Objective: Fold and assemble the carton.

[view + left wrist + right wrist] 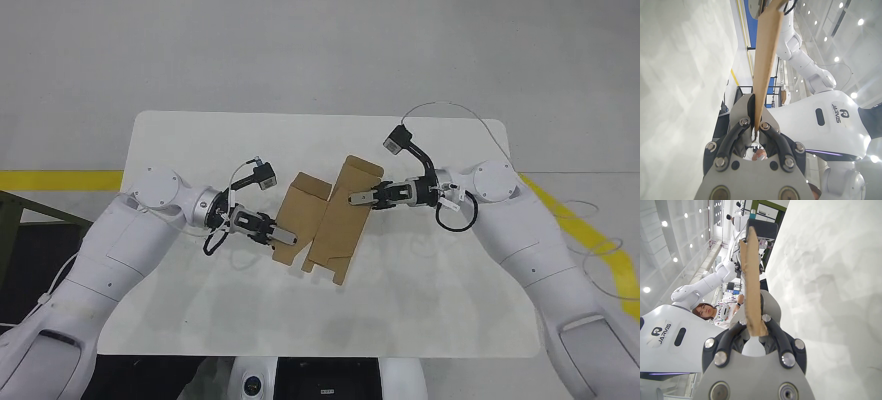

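White desk (250, 300), matte, with rounded corners, mid-frame in the top view. Pale grey floor (300, 50) surrounds it, with a yellow stripe (60, 180) at the left edge. We note the carton (340, 225) at frame centre over the desk: thin, flat brown cardboard with creased panels and notched flaps. The left hand (285, 238) is pinched tight on its lower left corner. The right hand (358, 198) is clamped on its upper right part.

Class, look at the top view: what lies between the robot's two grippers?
The brown carton spans the gap: the left gripper clamps one edge, the right gripper the opposite edge, as the top view shows.
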